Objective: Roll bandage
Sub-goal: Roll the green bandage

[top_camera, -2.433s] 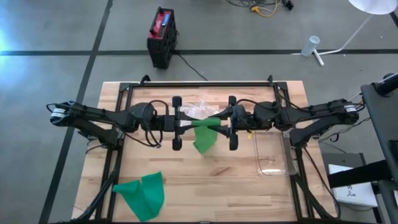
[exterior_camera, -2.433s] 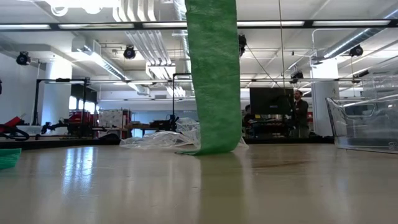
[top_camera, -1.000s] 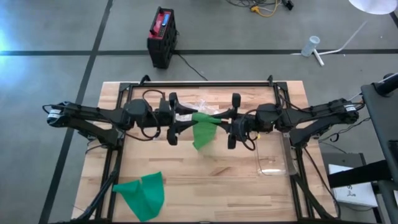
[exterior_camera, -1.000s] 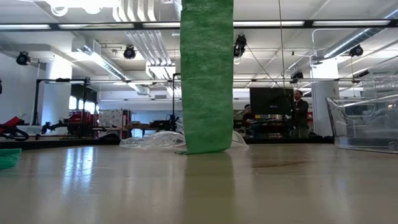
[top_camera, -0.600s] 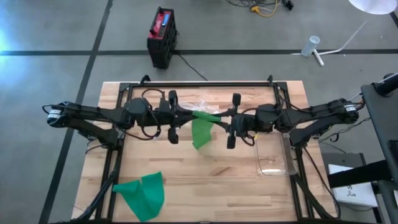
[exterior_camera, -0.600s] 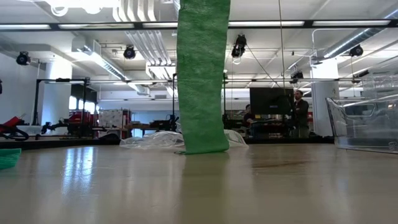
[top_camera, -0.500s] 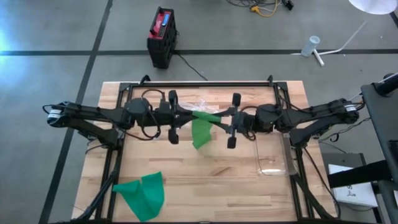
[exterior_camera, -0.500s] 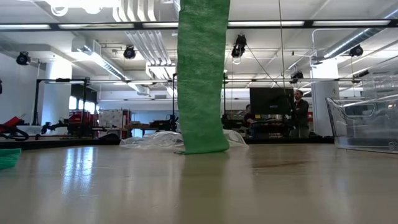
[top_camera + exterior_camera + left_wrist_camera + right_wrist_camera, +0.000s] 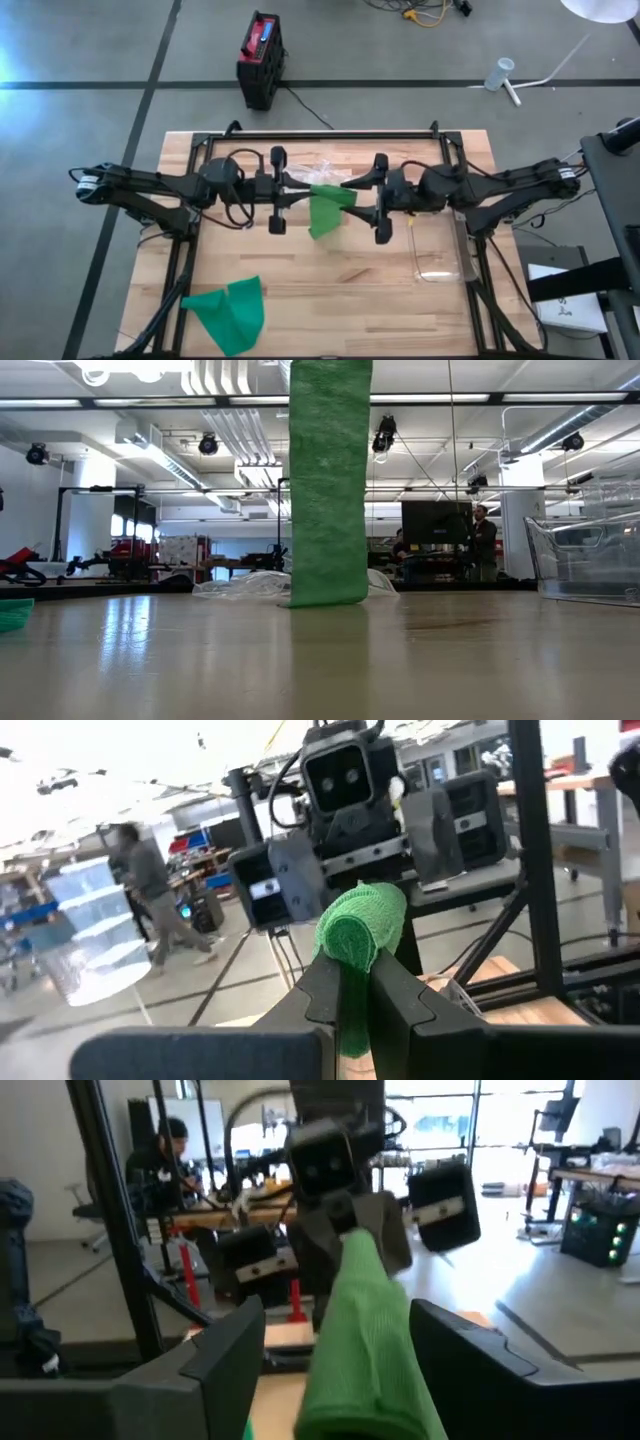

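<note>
Green woven bandage strip (image 9: 326,208) hangs mid-desk near the back edge, its tail reaching the wood. Left gripper (image 9: 300,187) pinches its rolled end; right gripper (image 9: 352,196) fingers spread around it.

High view: even, bright overhead light; soft short shadows under arms on bench (image 9: 340,290); bluish glare patch on floor (image 9: 15,60) at left edge.
Low view: ceiling lights (image 9: 150,402) mirrored as pale sheen on bench top; foreground surface soft, room beyond sharper; bandage (image 9: 329,480) well lit, weave visible.
Left wrist view: strong backlight, upper background washed out; person (image 9: 150,890) motion-blurred; near fingers dark, out of focus.
Right wrist view: bright windows (image 9: 500,1120) behind, overall haze; near bandage blurred.
</note>
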You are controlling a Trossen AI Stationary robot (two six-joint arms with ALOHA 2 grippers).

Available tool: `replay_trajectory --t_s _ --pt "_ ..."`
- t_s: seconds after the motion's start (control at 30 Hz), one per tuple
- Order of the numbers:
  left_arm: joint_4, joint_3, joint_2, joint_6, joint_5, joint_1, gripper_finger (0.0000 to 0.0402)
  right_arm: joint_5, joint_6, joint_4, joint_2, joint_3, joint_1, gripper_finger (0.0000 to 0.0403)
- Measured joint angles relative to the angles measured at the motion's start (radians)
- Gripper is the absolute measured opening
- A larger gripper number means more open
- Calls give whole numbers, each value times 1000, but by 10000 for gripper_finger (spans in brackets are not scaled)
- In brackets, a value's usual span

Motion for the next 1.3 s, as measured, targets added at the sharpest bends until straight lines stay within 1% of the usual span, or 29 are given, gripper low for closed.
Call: replay_trajectory --t_s 0.1,0.17,0.23,0.33,0.43,0.53,0.67,0.73,0.83,0.93,0.97,1.07,1.17,1.3 --pt "0 0 0 30 19 -6 13 6 -4 -4 11 0 -1 229" --pt "-2 0 -7 32 36 -6 13 3 -45 -1 10 0 0 219" --pt "-2 0 -20 26 58 -5 13 -2 -151 -8 6 0 8 211" --pt "1 0 -53 -3 75 -6 13 5 -357 -85 -3 0 30 203" --pt "2 -2 -81 -34 78 -6 13 60 -446 -95 4 0 42 197" --pt "-6 -6 -85 -72 78 -6 13 113 -496 -20 31 0 41 191" --pt "-6 -7 -74 -114 78 -6 13 120 -590 85 76 0 41 174" --pt "-6 -7 -71 -136 94 -6 13 173 -633 98 92 0 44 157" --pt "-11 -8 -74 -165 129 -6 13 286 -674 104 105 -1 48 109" --pt "-18 -8 -82 -172 145 -6 13 296 -698 128 101 -1 53 32" --pt "-25 -8 -84 -176 145 -6 13 296 -707 134 99 -1 57 17" --pt "-52 -8 -94 -183 145 -6 13 296 -727 131 89 -1 68 9" --pt "-71 -8 -113 -184 145 -8 13 297 -720 77 72 -1 78 2" --pt "-82 -11 -138 -166 162 -11 13 294 -653 7 77 -20 87 1"
